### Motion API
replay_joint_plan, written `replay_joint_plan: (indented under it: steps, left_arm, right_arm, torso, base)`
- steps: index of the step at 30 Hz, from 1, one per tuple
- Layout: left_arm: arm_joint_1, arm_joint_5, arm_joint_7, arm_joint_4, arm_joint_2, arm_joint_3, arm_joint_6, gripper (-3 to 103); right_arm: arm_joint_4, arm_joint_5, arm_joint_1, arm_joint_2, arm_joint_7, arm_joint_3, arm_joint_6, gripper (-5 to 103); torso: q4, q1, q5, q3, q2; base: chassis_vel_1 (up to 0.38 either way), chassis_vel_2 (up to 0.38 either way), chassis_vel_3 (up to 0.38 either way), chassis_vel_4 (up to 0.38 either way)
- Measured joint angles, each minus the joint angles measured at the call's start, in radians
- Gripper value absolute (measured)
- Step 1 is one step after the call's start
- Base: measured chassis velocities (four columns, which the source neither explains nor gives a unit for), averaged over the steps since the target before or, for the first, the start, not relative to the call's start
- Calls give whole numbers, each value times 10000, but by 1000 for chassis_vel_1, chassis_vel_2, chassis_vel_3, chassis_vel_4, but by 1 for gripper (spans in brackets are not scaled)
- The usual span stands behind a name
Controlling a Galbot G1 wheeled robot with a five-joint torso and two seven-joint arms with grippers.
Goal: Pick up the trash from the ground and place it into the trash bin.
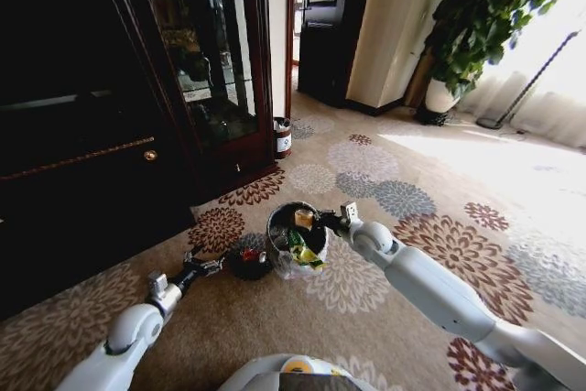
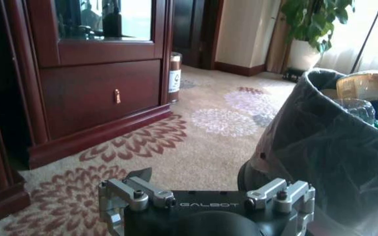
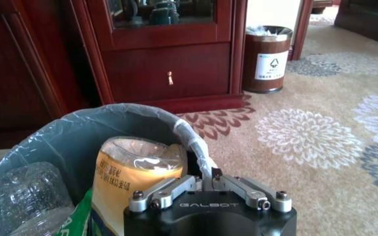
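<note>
Right gripper (image 1: pixel 322 219) sits at the rim of the trash bin (image 1: pixel 275 222), fingers drawn together beside a small bottle (image 1: pixel 303 218) with a yellow-orange label. In the right wrist view the bottle (image 3: pixel 136 169) stands just inside the grey-white liner (image 3: pixel 77 129), with the gripper (image 3: pixel 205 183) pinched on the bin rim beside it. Whether the grip carries load, cannot tell.

Bin contents: a clear crumpled bottle (image 3: pixel 18 189) and a green wrapper (image 1: pixel 304 252) that spills over the near rim. Bin stands on the patterned carpet (image 1: pixel 366 162), in front of the dark wooden cabinet (image 1: pixel 110 89).

Left gripper (image 1: pixel 205 266) is about level with the bin rim, just beside a dark round object with a red piece (image 1: pixel 248 256) that lies against the bin's base. From the left wrist view its fingers point toward the bin wall (image 2: pixel 333 147); state of opening: open. The dark-and-red item looks like remaining trash, not yet lifted.

Judgement on step: right arm is holding the bin by its rim. To deposit trash well, it should be fully past the rim before release, and clear of the liner edge so the bag is not dragged inward. Pile is already high; a release near the rim risks trash rolling out over the green wrapper. Centre of the bin is the safer drop point.

A smaller brown cylinder with a white label (image 1: pixel 282 136) stands by the cabinet corner, well apart.
</note>
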Motion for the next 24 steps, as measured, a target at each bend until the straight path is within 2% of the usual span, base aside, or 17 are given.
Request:
replay_joint_plan:
  steps: [3, 6, 7, 10, 15, 18, 24]
  left_arm:
    - [-364, 148, -64, 252, 12, 309, 125, 100]
    - [-1406, 202, -572, 1241, 95, 990, 377, 100]
    - [-1406, 202, -572, 1241, 95, 990, 377, 100]
    - [-2574, 159, -846, 2579, 183, 1575, 728, 100]
    - [-3490, 70, -741, 3604, 269, 2171, 949, 100]
    - [-4121, 126, -312, 4375, 265, 2772, 964, 100]
    - [-4397, 194, -467, 4649, 99, 3399, 1136, 100]
  right_arm:
    - [-88, -62, -15, -160, -155, 140, -1, 2]
    - [-154, -77, -53, -275, -266, 373, 1, 2]
    - [-154, -77, -53, -275, -266, 373, 1, 2]
    - [-33, -59, -168, -523, -349, 608, 13, 2]
    - [188, -25, -358, -853, -398, 767, 13, 2]
    - [390, 13, -527, -1159, -401, 906, 13, 2]
    - [517, 63, -639, -1331, -394, 975, 16, 2]
  torso:
    - [-1, -1, -2, 0, 0]
    - [0, 0, -4, 2, -1]
    - [0, 0, -4, 2, -1]
    - [3, 0, -5, 3, -1]
    - [2, 0, -3, 3, -1]
    - [0, 0, -3, 3, -1]
    - [5, 0, -2, 2, -1]
  base:
    - [1, -74, -26, 29]
    - [0, 0, 0, 0]
    - [0, 0, 0, 0]
    - [0, 0, 0, 0]
    - [0, 0, 0, 0]
    - [0, 0, 0, 0]
    - [0, 0, 0, 0]
